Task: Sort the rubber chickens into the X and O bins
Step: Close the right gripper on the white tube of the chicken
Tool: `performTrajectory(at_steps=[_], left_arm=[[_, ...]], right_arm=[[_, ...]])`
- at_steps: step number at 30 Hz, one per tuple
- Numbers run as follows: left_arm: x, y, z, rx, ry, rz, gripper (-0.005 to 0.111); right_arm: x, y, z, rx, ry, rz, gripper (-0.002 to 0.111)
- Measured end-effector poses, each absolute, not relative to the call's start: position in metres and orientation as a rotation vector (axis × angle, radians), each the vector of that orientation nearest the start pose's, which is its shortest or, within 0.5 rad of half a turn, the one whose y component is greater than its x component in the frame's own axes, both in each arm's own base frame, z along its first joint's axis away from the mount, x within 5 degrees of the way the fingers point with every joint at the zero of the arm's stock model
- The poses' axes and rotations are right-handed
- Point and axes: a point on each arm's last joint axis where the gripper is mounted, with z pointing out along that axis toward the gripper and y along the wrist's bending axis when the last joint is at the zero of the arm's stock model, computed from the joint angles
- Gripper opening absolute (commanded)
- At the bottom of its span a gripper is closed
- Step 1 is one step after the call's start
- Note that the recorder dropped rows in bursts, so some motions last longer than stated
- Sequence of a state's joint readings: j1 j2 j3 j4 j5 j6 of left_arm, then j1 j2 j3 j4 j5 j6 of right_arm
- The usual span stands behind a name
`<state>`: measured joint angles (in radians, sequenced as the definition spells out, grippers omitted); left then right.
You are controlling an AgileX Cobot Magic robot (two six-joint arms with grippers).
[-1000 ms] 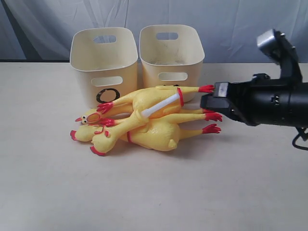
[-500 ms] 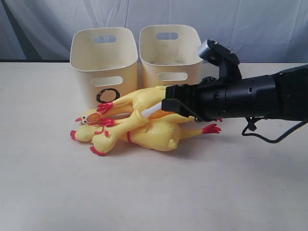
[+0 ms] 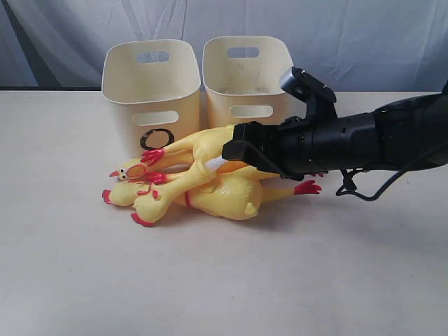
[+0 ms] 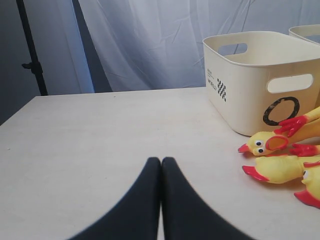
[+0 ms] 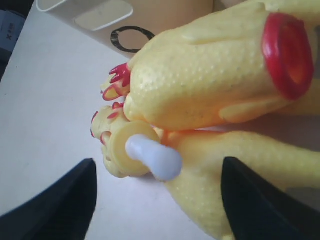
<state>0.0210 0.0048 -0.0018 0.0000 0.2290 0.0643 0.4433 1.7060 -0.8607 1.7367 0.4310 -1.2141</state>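
So the three rubber chickens (image 3: 210, 185) are lying in a heap on the table (image 3: 210, 280), right in front of the two cream tubs, heads to the left and red feet sticking out to the right. The O bin (image 3: 150, 98) is the left tub and the pile's heads are just near of its black O. The second bin (image 3: 248, 77) sits touching or nearly touching it on the right, and I can't see any mark on it because the chickens and the arm cover its lower front. The right gripper (image 3: 232, 150) reaches in from the right, low over the top chicken (image 3: 199, 143), the one with the white tube (image 3: 212, 165) on it. From the right wrist camera its fingers (image 5: 65, 200) are spread wide apart, with the tube's rounded end sitting in the gap between them, closer to the middle than to either finger and not touching them. One finger overlaps the yellow body underneath, but I can't tell if it's actually pressing on it. Nothing is gripped. The left gripper (image 4: 161, 162) is well off to the left of the pile, well above bare table, fingers pressed together and empty.
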Motion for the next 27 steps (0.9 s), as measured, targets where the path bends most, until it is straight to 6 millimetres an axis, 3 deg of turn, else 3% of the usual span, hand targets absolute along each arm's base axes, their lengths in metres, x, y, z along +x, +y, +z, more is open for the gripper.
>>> performTrajectory(at_steps=[14,22,27], left_arm=[[0.056,0.001,0.193,0.037,1.716,0.063,0.000],[0.056,0.001,0.193,0.037,1.716,0.063,0.000],[0.056,0.001,0.193,0.037,1.716,0.063,0.000]], right_arm=[[0.304,0.184,0.193,-0.114,2.348,0.967,0.066],[0.307,0.184,0.189,-0.097,2.360,0.945,0.042],[0.307,0.183,0.189,-0.096,2.360,0.943,0.041]])
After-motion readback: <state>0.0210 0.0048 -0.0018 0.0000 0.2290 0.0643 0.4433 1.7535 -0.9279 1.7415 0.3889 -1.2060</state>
